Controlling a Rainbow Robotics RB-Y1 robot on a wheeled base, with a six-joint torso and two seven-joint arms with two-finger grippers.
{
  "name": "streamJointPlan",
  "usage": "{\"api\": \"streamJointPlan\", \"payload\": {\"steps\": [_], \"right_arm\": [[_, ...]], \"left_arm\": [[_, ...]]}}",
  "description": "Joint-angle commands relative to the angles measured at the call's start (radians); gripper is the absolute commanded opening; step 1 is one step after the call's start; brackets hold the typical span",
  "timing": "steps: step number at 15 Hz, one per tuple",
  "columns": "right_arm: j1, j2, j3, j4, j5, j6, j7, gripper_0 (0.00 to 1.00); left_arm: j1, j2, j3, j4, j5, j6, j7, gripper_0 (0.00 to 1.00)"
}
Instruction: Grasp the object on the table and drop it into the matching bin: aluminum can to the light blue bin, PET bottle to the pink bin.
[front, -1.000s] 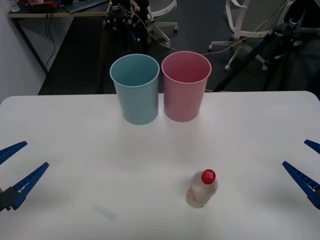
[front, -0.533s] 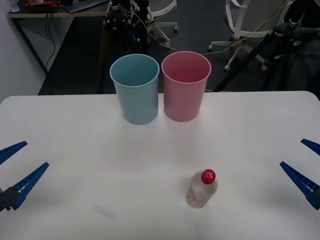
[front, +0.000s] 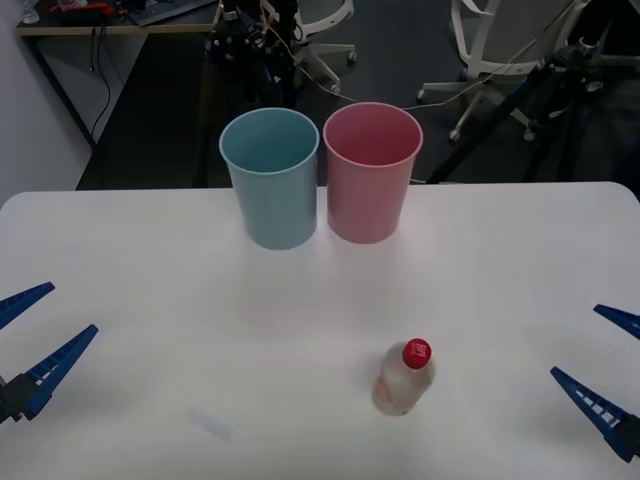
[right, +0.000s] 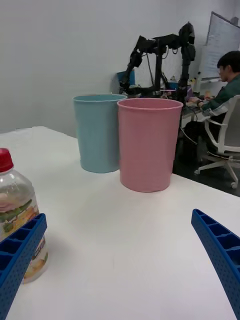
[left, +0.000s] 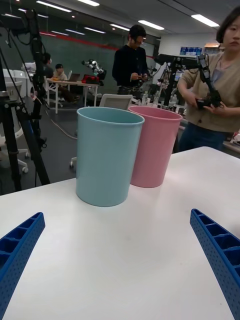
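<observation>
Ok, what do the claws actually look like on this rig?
Both match: the left claw and right claw each have two long, tapering blue plastic fingers with ribbed, grid-like pockets along the sides. A dark mount shows at the left claw's base. No cables or markings visible.

Beyond the far edge of the white tabletop (front: 500, 260) lies a dark grey floor (front: 160, 110). White office chairs (front: 490, 40) on castor bases stand on it, with black tripod legs (front: 510, 110) and loose cables trailing between them. A wooden desk (front: 110, 25) sits at the far left against a pale wall (front: 25, 110). The left wrist view shows a deep room with long ceiling lights (left: 150, 25) (a row of bright strips), a dark green back wall (left: 70, 50) and a cluttered table (left: 75, 85).
</observation>
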Motion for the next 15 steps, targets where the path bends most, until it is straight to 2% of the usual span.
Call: {"api": "streamJointPlan", "payload": {"steps": [1, 3, 5, 9, 15], "right_arm": [[-0.001, -0.059, 0.064, 0.081, -0.069, -0.076, 0.119, 1.00], [-0.001, -0.084, 0.105, 0.116, -0.092, -0.095, 0.186, 1.00], [0.004, -0.094, 0.136, 0.127, -0.097, -0.105, 0.200, 1.00], [-0.014, -0.114, 0.293, 0.127, -0.102, -0.071, 0.235, 1.00], [-0.093, -0.157, 0.546, 0.139, -0.189, 0.044, 0.413, 1.00]], "left_arm": [[0.000, 0.000, 0.000, 0.000, 0.000, 0.000, 0.000, 1.00], [0.000, 0.000, 0.000, 0.000, 0.000, 0.000, 0.000, 1.00], [0.000, 0.000, 0.000, 0.000, 0.000, 0.000, 0.000, 1.00], [0.000, 0.000, 0.000, 0.000, 0.000, 0.000, 0.000, 1.00], [0.000, 0.000, 0.000, 0.000, 0.000, 0.000, 0.000, 1.00]]}}
